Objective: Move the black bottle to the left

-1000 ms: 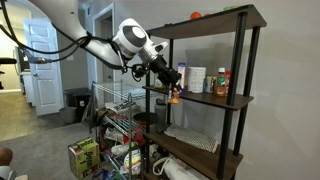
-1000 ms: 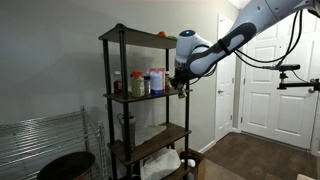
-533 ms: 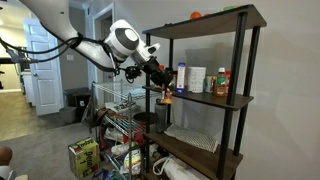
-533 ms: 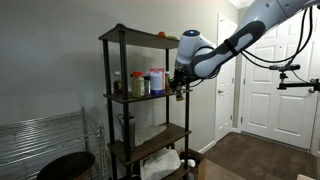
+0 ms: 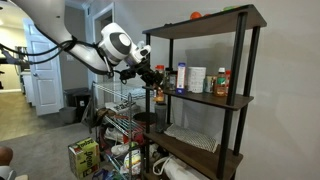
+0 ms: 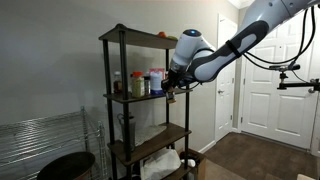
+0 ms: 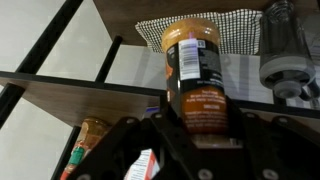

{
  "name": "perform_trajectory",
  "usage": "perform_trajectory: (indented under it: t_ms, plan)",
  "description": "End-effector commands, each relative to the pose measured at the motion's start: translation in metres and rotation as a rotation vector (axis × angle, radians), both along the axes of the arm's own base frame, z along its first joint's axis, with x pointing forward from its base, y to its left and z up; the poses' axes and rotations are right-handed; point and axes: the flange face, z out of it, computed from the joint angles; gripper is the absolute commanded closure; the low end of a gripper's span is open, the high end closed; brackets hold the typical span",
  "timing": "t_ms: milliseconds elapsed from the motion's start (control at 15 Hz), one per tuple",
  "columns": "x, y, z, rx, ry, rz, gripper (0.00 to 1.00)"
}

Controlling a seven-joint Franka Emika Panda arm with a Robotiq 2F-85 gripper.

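A black shelf unit stands against a grey wall. The black bottle is clamped between the closed fingers of the gripper, at the front edge of the middle board; whether it touches the board I cannot tell. Beyond the gripper stand a white carton and an orange bottle. The carry looks underway; next comes a level sideways shift, then an upright set-down before letting go.
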Motion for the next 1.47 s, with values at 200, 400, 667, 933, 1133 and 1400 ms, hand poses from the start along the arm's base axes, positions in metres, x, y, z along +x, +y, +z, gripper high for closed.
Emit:
perform_trajectory:
  t_ms: [200, 400, 667, 933, 1133, 1400]
  plan:
    - [-0.017, 0.025, 0.024, 0.028, -0.123, 0.137, 0.73]
    - [-0.009, 0.025, 0.034, 0.063, -0.189, 0.140, 0.73]
    - [0.008, 0.022, 0.040, 0.096, -0.229, 0.126, 0.73]
    - [0.032, 0.018, 0.043, 0.104, -0.260, 0.094, 0.73]
    - [0.051, 0.022, 0.037, 0.132, -0.242, 0.076, 0.73]
    - [0.070, 0.024, 0.024, 0.159, -0.223, 0.060, 0.73]
